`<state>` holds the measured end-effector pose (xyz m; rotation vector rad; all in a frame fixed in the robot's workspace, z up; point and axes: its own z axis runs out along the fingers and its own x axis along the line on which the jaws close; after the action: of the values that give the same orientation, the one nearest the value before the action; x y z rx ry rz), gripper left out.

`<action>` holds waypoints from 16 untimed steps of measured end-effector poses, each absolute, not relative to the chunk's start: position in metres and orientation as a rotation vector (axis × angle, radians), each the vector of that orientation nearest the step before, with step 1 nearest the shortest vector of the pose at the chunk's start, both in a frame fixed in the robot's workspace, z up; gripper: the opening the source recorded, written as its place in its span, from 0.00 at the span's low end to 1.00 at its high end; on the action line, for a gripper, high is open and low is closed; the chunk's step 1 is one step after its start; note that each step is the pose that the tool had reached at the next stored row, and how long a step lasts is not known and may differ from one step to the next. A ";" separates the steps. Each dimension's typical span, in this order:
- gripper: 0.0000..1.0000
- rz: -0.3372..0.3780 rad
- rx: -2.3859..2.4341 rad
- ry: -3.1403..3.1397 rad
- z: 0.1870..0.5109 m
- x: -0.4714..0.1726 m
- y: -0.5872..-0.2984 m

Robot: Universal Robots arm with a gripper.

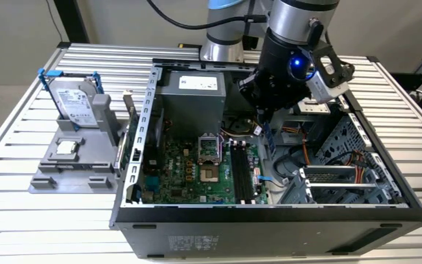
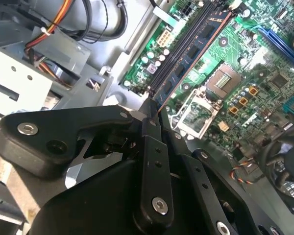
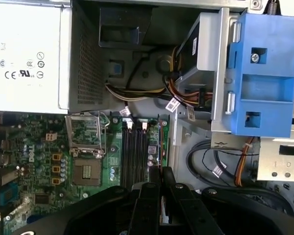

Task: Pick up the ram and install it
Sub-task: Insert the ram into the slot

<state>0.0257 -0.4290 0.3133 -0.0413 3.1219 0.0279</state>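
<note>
My gripper (image 1: 264, 118) hangs inside the open computer case (image 1: 270, 217), shut on the ram (image 1: 267, 136), a thin dark board held on edge and pointing down. In both wrist views the black fingers (image 2: 149, 127) (image 3: 167, 178) pinch one end of the ram (image 2: 193, 49) (image 3: 159, 147). The board reaches out over the motherboard. The long black memory slots (image 1: 242, 173) (image 3: 134, 147) lie just beside the ram, toward the exterior view's left. The ram hovers above the board and is not seated.
A silver hard drive with blue rails (image 1: 75, 104) stands on a grey stand (image 1: 72, 165) at the exterior view's left. The power supply (image 3: 24, 54), CPU socket (image 3: 85, 137), bundled cables (image 3: 147, 93) and a blue drive bracket (image 3: 259, 73) crowd the case.
</note>
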 end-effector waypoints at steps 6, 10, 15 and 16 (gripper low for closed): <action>0.00 0.024 0.025 3.121 0.302 0.021 -0.429; 0.00 0.023 0.083 3.120 0.295 0.021 -0.429; 0.00 0.023 0.089 3.121 0.287 0.021 -0.430; 0.00 0.023 0.089 3.120 0.285 0.021 -0.430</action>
<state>0.0208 -0.4295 0.2852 0.0886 3.1205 0.0227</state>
